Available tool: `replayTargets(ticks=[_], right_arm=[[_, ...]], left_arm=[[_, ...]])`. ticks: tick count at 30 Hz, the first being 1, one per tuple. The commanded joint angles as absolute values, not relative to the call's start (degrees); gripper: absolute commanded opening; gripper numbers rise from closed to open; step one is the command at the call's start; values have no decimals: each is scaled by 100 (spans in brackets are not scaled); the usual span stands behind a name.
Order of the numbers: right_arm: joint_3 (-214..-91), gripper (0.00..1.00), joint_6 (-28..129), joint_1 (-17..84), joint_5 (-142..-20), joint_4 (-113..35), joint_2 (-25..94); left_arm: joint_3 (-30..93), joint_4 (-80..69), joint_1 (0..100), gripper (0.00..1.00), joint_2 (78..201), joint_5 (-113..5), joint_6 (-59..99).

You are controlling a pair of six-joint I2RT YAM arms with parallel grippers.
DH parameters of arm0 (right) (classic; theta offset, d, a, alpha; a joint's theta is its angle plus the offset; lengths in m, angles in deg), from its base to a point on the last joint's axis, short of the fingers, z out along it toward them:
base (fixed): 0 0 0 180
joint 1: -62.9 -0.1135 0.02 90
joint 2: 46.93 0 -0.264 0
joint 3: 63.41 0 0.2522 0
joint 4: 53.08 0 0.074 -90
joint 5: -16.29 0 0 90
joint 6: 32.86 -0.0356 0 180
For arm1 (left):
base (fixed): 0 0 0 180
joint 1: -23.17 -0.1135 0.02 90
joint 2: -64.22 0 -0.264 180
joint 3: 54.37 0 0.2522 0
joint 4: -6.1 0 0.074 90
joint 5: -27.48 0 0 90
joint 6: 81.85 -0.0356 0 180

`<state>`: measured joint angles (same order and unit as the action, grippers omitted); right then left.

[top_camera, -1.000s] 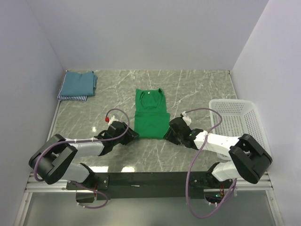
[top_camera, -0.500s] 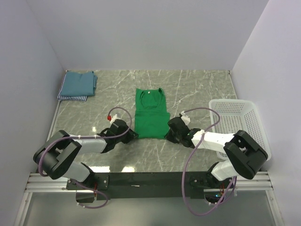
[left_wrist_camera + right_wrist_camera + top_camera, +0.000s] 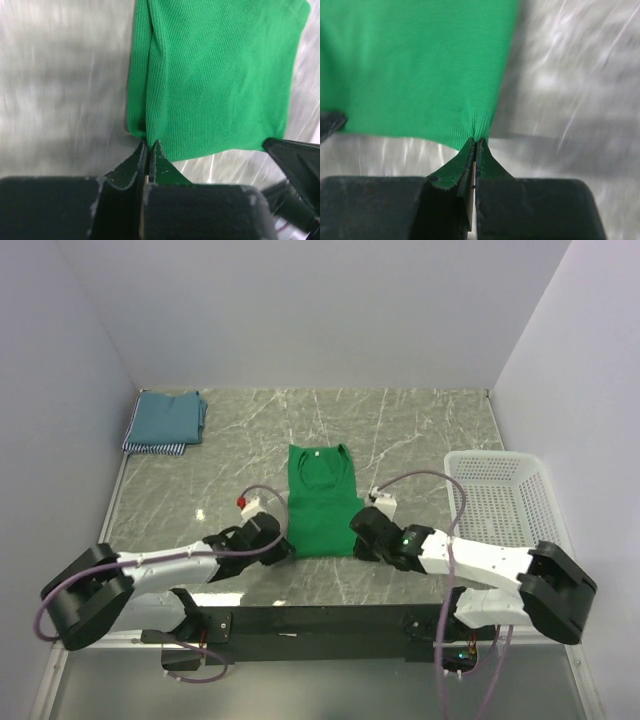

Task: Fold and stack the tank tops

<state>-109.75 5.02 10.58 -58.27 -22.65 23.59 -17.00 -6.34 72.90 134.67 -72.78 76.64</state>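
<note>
The bright green tank top (image 3: 322, 498) lies flat mid-table, neckline to the far side, its sides folded in. My left gripper (image 3: 284, 547) is shut on its near left hem corner; in the left wrist view the jaws (image 3: 149, 144) pinch the green tank top (image 3: 215, 75) at that corner. My right gripper (image 3: 356, 543) is shut on the near right hem corner, where the right wrist view shows the jaws (image 3: 476, 142) bunching the green fabric (image 3: 415, 65). A folded teal tank top (image 3: 168, 417) rests on a striped one (image 3: 155, 448) at the far left corner.
A white plastic mesh basket (image 3: 505, 502) stands at the right edge of the marble table (image 3: 420, 430). White walls close in the far side and both sides. The arm bases sit on a black rail at the near edge.
Both grippers have closed on the green top's near hem corners. Both arms have moved back toward the near edge and the hem has been drawn slightly nearer.
</note>
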Motion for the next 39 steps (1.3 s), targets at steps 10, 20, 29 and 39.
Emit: replayTargets(ticks=[10, 20, 29, 39], right_arm=[[-11118, 0, -841, -890, -5007, 198, 563], [-11970, 0, -957, -1251, -4199, 963, 677], [-12630, 0, -246, -865, -4119, 885, 1002], [-12823, 0, 1089, 488, -4848, -72, 1221]], left_arm=[[-1803, -2884, 9777, 1, 11898, -8361, 9560], [-1083, -3411, 10016, 1, 11652, -9011, 9604], [-440, -3438, 9656, 1, 11757, -9223, 9034], [-133, -2701, 8032, 1, 11835, -8283, 7724]])
